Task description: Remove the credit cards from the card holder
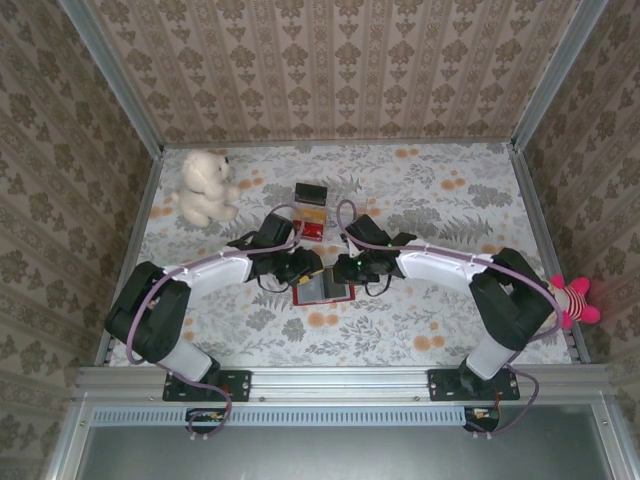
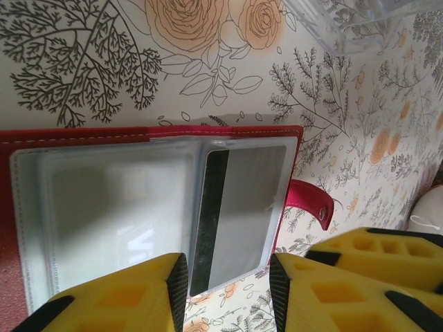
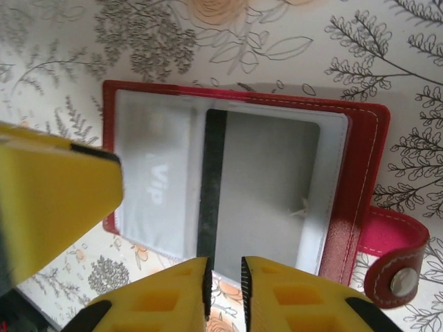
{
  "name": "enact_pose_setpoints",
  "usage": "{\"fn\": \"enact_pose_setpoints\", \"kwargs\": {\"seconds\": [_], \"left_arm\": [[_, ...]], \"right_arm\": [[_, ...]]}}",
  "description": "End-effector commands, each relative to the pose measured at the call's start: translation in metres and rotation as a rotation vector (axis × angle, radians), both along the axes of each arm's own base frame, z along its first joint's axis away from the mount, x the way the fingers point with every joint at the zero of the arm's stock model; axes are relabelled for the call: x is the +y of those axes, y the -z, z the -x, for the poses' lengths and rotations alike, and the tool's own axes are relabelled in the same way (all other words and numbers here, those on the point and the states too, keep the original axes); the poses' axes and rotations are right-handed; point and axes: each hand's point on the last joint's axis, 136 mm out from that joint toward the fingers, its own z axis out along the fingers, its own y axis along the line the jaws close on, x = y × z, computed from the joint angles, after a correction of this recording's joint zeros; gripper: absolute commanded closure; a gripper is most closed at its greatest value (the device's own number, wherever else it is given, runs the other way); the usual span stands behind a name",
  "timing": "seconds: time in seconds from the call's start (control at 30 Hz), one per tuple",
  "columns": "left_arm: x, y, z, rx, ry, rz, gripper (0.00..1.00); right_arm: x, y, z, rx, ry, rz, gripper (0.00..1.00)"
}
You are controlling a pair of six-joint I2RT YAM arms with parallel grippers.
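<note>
The red card holder (image 1: 322, 291) lies open on the flowered cloth between both arms. Its clear sleeves face up. One sleeve holds a grey credit card (image 3: 270, 194) with a black stripe; the sleeve beside it shows a pale card printed "Vip" (image 3: 156, 181). The striped card (image 2: 242, 200) sits near the holder's red snap tab (image 2: 313, 202). My left gripper (image 2: 228, 290) is open, its fingers straddling that card's near end just above it. My right gripper (image 3: 226, 283) stands at the sleeve's near edge with a narrow gap and that edge showing between the pads. The left gripper's yellow finger (image 3: 55, 200) overlaps the holder's left side.
A clear tray (image 2: 360, 21) with red-and-yellow packets (image 1: 312, 226) sits just beyond the holder, a black block (image 1: 312, 192) behind it. A white teddy bear (image 1: 207, 187) stands at the back left. A pink striped toy (image 1: 575, 298) lies past the right rail.
</note>
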Motion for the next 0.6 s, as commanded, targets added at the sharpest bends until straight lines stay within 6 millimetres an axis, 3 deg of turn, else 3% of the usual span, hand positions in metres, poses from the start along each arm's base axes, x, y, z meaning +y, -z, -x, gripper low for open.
{"fn": "enact_pose_setpoints", "kwargs": {"seconds": [0.0, 0.4, 0.57], "left_arm": [[-0.010, -0.004, -0.003, -0.016, 0.027, 0.012, 0.62], [-0.027, 0.013, -0.003, 0.027, 0.071, 0.005, 0.70], [-0.021, 0.026, -0.002, 0.044, 0.063, -0.045, 0.72]], "right_arm": [[-0.004, 0.007, -0.003, 0.034, 0.042, 0.045, 0.83], [-0.022, 0.032, -0.002, 0.072, 0.096, 0.131, 0.82], [-0.024, 0.040, 0.000, 0.095, 0.101, 0.134, 0.82]]}}
